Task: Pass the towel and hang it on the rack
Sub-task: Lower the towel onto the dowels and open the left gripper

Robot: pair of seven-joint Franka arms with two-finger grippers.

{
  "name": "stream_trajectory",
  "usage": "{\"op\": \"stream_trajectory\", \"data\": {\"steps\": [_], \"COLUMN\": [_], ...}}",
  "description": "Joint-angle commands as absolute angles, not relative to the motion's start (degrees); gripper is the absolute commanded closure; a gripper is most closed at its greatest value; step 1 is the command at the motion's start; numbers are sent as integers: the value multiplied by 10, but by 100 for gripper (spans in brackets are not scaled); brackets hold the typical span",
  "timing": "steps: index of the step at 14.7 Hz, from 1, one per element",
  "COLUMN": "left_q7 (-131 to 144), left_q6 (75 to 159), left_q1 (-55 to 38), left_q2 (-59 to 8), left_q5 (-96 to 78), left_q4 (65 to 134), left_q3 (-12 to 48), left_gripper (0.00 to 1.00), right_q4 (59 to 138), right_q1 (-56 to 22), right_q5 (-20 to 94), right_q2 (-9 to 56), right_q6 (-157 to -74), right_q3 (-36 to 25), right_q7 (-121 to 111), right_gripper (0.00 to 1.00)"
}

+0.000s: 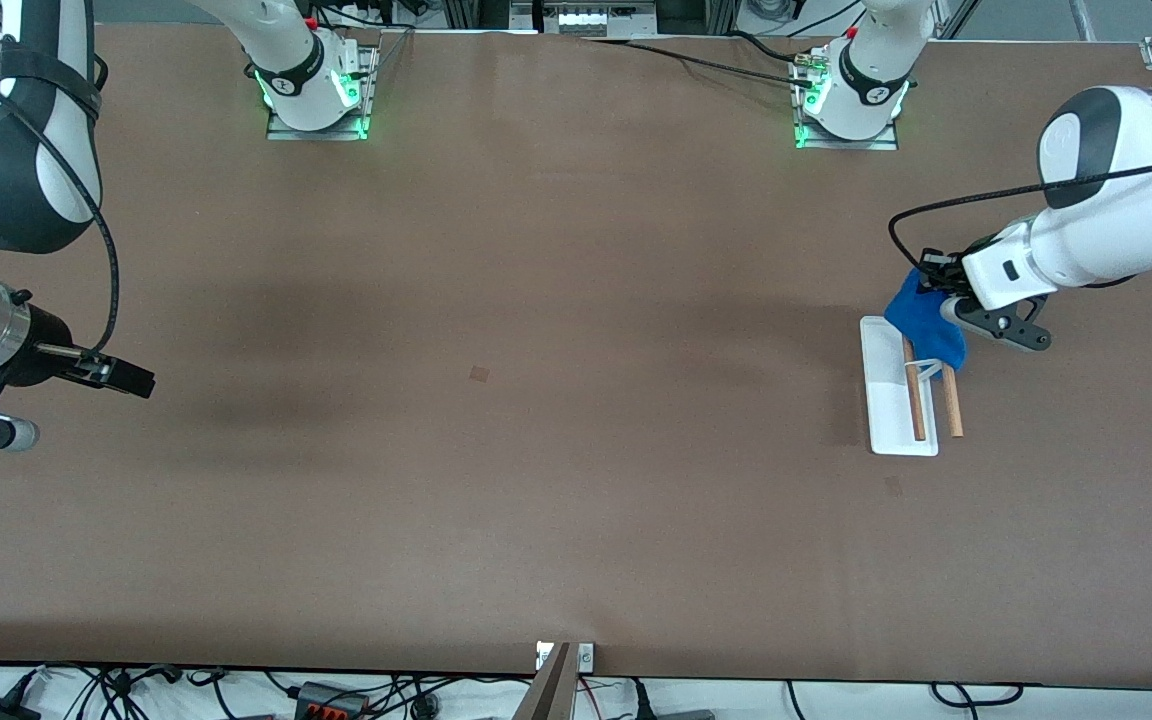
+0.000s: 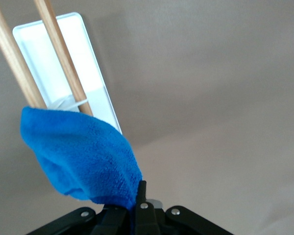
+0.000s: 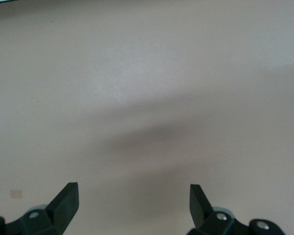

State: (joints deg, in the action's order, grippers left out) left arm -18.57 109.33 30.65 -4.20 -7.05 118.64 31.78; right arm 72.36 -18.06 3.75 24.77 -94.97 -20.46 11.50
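On the brown tabletop (image 1: 536,450), toward the left arm's end, the rack (image 1: 898,400) stands with its flat white base down and its two light-brown wooden rods running side by side, one end pointing to the front camera at about 6 o'clock and the other to the arm bases at 12 o'clock. At that 12 o'clock end the towel (image 1: 926,322), a small bright blue piece of plush, nappy cloth, is bunched into a soft fold and drapes over the rod ends, hiding them. The left pincer (image 1: 946,300), over that same end of the rack, is clamped together on one corner of the towel, as the left wrist view shows, with the cloth (image 2: 83,156) hanging from the closed fingers onto the rods (image 2: 63,58). The risk, as I judge it, is that the towel sits only on the very tips of the rods; if released here it may slide off the end onto the tabletop, and a sideways pull could drag or tip the light rack. The right pincer (image 1: 66,400) waits with its fingers (image 3: 66,198) wide apart and empty, above bare tabletop at the right arm's end.
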Motion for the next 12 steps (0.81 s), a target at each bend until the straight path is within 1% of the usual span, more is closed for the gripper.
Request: {"op": "stream_trajectory", "data": {"steps": [1,4,5,6,7,8,9,10,11,12], "left_q7": [-167,-166,-167,-167,-164,-146,-137,-136,-134,-134], "left_q6": [1130,1170,1181,1186,1187,1185,1182,1180,1178,1169], "left_q1": [310,310,310,310,310,309,308,308,308,308], "left_q2": [-71,-99,-109,-117,-121,-121,-120,-121,-121,-120], "left_q5": [-71,-71,-69,-69,-69,-67,-66,-66,-66,-66], "left_q4": [1187,1189,1189,1189,1187,1185,1183,1180,1179,1177], "left_q3": [332,332,332,331,331,332,334,334,334,334], "left_gripper": [98,98,97,93,85,72,63,51,43,39], "right_q4": [746,759,759,759,759,764,767,773,780,787], "right_q1": [-177,-166,-154,-137,-118,-94,-75,-63,-51,-36], "right_q5": [30,31,32,32,32,32,31,31,30,29], "right_q2": [235,226,221,218,212,204,194,186,175,164], "right_q6": [-974,-990,-990,-990,-990,-990,-991,-990,-989,-990], "right_q3": [-189,-186,-176,-160,-142,-120,-105,-96,-88,-76], "right_q7": [117,115,114,112,105,97,91,89,86,70], "right_gripper": [0,0,0,0,0,0,0,0,0,0]}}
